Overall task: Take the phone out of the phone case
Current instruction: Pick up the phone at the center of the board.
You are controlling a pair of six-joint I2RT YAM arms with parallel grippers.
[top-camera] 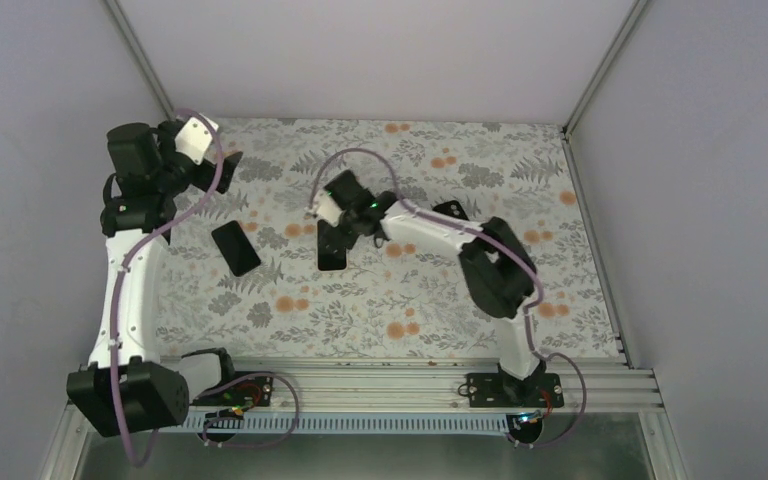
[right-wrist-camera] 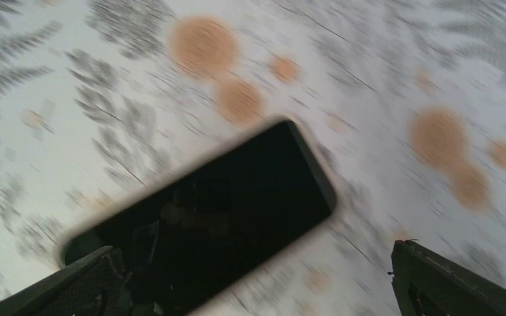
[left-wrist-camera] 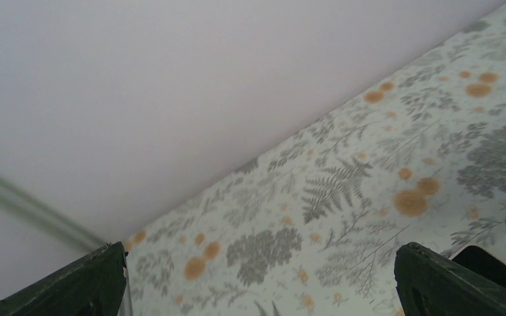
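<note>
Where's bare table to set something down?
Free: the near cloth strip along the rail, and the far-right corner beyond the right arm. Crowded: centre-left, the loose black slab, the second slab, and the right fingers over it.

1. Three flat black slabs: left slab point(top-camera: 235, 247), middle slab point(top-camera: 332, 255), right slab. Phone and case not told apart.
2. Two arms: left arm point(top-camera: 128, 290) at the left, right arm point(top-camera: 485, 262) at the right.
3. Two grippers: left gripper point(left-wrist-camera: 263, 280), right gripper point(right-wrist-camera: 257, 283).
4. One floral table point(top-camera: 440, 315).

Floral tbl point(top-camera: 410, 300), black phone point(top-camera: 333, 258) mid, black slab point(top-camera: 235, 247) left
</note>
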